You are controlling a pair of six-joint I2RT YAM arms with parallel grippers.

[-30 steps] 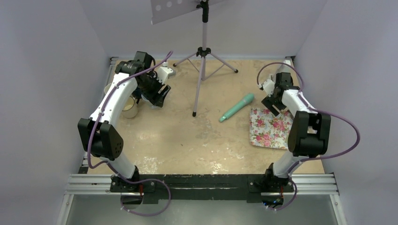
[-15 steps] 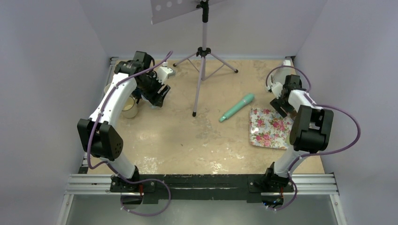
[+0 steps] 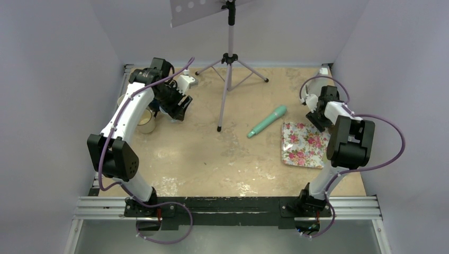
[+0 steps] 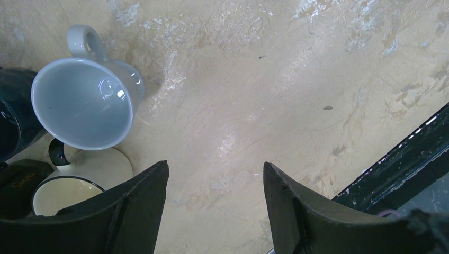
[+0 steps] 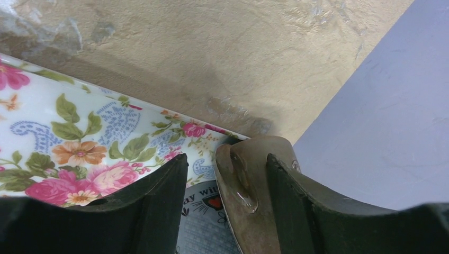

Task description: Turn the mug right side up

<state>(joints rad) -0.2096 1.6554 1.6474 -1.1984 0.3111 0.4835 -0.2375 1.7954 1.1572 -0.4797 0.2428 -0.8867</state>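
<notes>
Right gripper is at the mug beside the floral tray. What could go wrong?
1. The right gripper straddles only a brown edge of the mug; that hold may slip during the turn.
2. The mug lies at a corner of the floral tray, so lifting may drag it.
3. The wall is close; swinging the mug could hit it.

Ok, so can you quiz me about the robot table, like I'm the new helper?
1. True or false: the pale mug is upside down, with its mouth on the table.
2. Where is the right claw reaching? A) the corner of the flowery tray B) a banana C) a book
3. Fill in: the stand at the back rests on ___ legs.

Key: 1 false; 2 A; 3 three.
</notes>
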